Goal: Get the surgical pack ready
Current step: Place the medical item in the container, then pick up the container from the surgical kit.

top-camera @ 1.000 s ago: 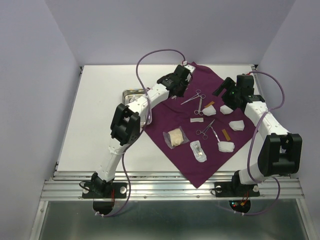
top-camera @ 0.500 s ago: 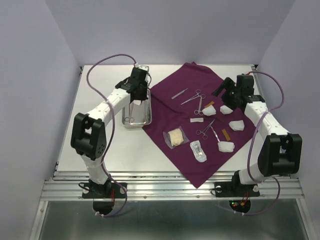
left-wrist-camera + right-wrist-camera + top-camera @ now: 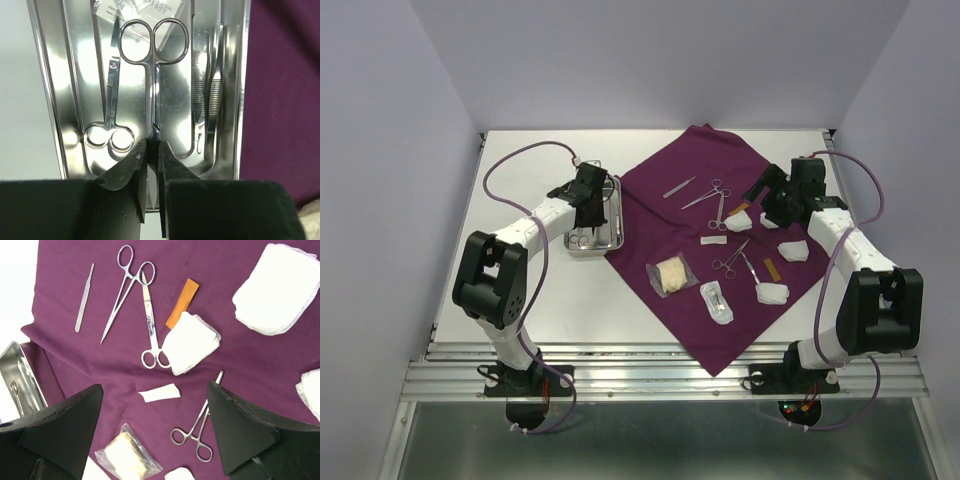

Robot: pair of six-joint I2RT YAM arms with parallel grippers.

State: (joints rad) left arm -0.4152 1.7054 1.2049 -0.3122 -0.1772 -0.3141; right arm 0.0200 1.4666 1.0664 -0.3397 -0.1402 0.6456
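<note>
The plum-purple cloth [image 3: 650, 222] lies spread as a diamond. The steel tray [image 3: 595, 249] sits at its left edge. My left gripper [image 3: 592, 205] is over the tray, shut on the blades of steel scissors [image 3: 152, 75]; their rings point to the tray's far end. Smaller scissors [image 3: 111, 110], forceps [image 3: 212, 90] and a packet [image 3: 135, 7] lie in the tray [image 3: 55, 100]. My right gripper [image 3: 760, 200] hangs open and empty above the cloth. Below it are a white strip [image 3: 159, 393], scissors [image 3: 150, 320], forceps [image 3: 197, 432] and a gauze pad [image 3: 191, 342].
On the cloth also lie a flat steel handle [image 3: 678, 187], long forceps [image 3: 705, 195], two clear packets [image 3: 672, 275] [image 3: 717, 300], orange strips [image 3: 772, 268] and more gauze pads [image 3: 792, 250] [image 3: 772, 292]. Purple cables loop behind both arms. Walls enclose the white table.
My left arm has swung from the cloth's back corner to the tray and come down over it. My right gripper has shifted slightly to the front over the cloth.
</note>
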